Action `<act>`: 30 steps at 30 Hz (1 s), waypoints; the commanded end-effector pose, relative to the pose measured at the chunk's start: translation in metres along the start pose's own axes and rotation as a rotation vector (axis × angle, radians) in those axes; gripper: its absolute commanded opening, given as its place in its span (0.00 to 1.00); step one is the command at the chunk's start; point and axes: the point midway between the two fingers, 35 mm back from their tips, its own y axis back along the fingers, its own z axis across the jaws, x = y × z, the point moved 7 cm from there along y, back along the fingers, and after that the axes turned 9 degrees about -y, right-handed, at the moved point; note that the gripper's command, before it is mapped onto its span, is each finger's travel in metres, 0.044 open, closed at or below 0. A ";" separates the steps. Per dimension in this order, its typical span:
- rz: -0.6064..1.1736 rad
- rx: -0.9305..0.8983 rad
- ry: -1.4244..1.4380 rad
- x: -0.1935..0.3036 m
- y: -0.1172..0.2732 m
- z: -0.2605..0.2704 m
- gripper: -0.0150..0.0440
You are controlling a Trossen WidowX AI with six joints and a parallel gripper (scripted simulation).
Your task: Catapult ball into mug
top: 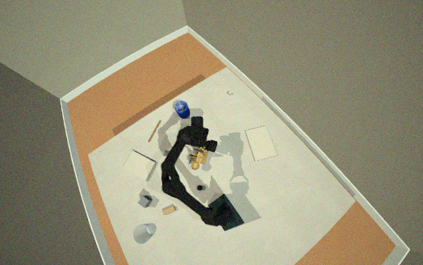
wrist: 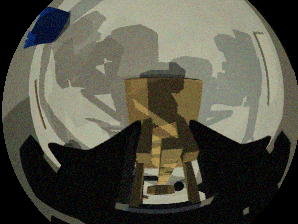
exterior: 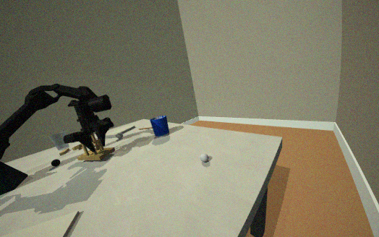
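Note:
The wooden catapult [top: 200, 155] [exterior: 90, 157] [wrist: 135, 95] is between the fingers of my gripper [exterior: 97, 144] [wrist: 165, 124], which is shut on its frame. Its base is at or just above the table top; contact is not clear. The round cup [top: 195, 166] [wrist: 161, 190] of its throwing arm points back toward the robot base, and no ball can be made out in it. The blue mug [top: 182, 109] [exterior: 160, 126] [wrist: 50, 26] stands upright beyond the catapult, at the upper left in the wrist view. A white ball [top: 230, 93] [exterior: 204, 157] and a black ball [top: 200, 187] [exterior: 55, 162] lie apart on the table.
A pale panel [top: 261, 143] lies right of the arm; another [top: 139, 163] with dark edges lies left. A thin stick [top: 154, 131] lies near the mug. A grey block [top: 145, 200], a wooden block [top: 169, 209] and a clear cup [top: 144, 233] are at the lower left in the top view.

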 end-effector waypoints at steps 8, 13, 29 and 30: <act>0.001 0.000 0.000 0.000 -0.010 0.000 0.25; 0.001 0.000 0.000 0.000 -0.010 0.000 0.30; -0.002 0.001 -0.001 -0.002 0.010 0.001 1.00; -0.003 0.002 -0.002 -0.003 0.025 0.002 1.00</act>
